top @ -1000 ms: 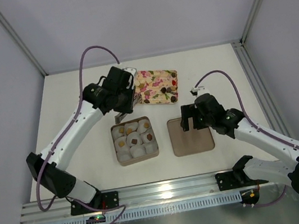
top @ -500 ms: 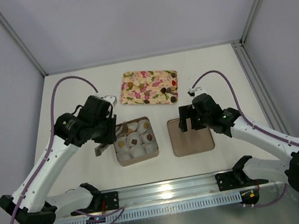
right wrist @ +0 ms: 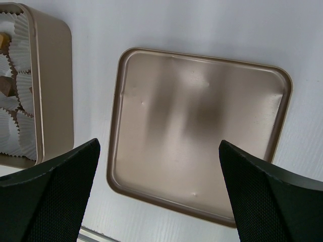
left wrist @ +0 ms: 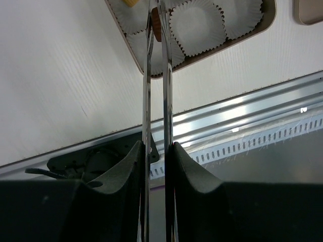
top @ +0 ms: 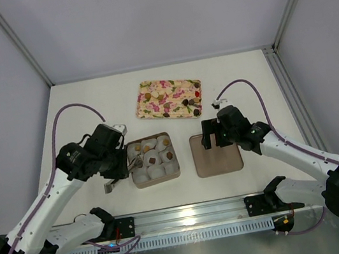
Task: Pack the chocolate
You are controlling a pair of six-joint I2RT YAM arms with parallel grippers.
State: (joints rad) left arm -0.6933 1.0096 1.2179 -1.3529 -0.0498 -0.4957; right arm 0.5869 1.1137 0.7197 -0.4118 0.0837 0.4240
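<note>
The square brown box holds white paper cups, several with tan or dark chocolate pieces. More chocolate pieces lie on the floral tray. My left gripper is shut on metal tongs, left of the box. In the left wrist view the gripper grips the tongs, whose tips pinch a dark brown piece over the box's cups. My right gripper is open and empty above the box lid; it shows open in the right wrist view.
The lid lies upside down just right of the box. The aluminium rail runs along the near table edge. Frame posts and walls stand at the back and sides.
My left arm has swung from the floral tray down and left, bringing the tongs to the box's left side. The right arm has barely moved.
</note>
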